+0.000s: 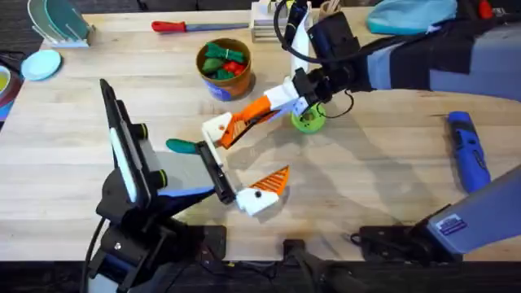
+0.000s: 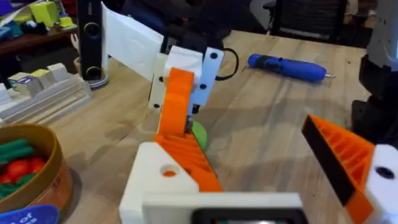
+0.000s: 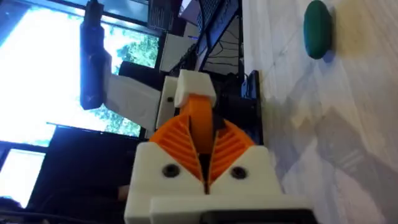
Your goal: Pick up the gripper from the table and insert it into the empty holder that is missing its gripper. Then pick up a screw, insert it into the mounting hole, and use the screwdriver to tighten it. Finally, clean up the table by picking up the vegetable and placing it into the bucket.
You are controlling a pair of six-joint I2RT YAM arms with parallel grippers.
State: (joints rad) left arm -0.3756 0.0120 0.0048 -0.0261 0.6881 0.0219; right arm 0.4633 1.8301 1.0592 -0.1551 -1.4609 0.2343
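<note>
Right gripper (image 1: 275, 101) reached in from the right to mid-table, fingers closed on the orange wedge (image 1: 254, 111), which sticks out leftward and nearward from between the ribbed pads (image 3: 231, 144). Free end of the wedge up against the holder (image 1: 216, 128), the white base of the far finger of the left gripper (image 1: 254, 155); cannot tell whether seated or merely touching. Left gripper spread wide and clamped on nothing, with the far finger at the wedge and the near finger (image 1: 262, 195) well apart from it, orange pad facing up. From the left wrist, wedge (image 2: 177, 106) hanging down out of the right gripper (image 2: 185, 84) onto the far finger. Green disc (image 1: 308, 120) on the table just beside the right gripper, on its near side. Bucket (image 1: 236, 81) far of centre, upright, with green and red pieces inside. Green vegetable (image 1: 181, 146) on the table left of the holder, close to the left arm. Blue screwdriver (image 1: 469, 152) lying well off to the right, untouched. Red-handled driver (image 1: 175, 26) along the far edge, left of the bucket.
</note>
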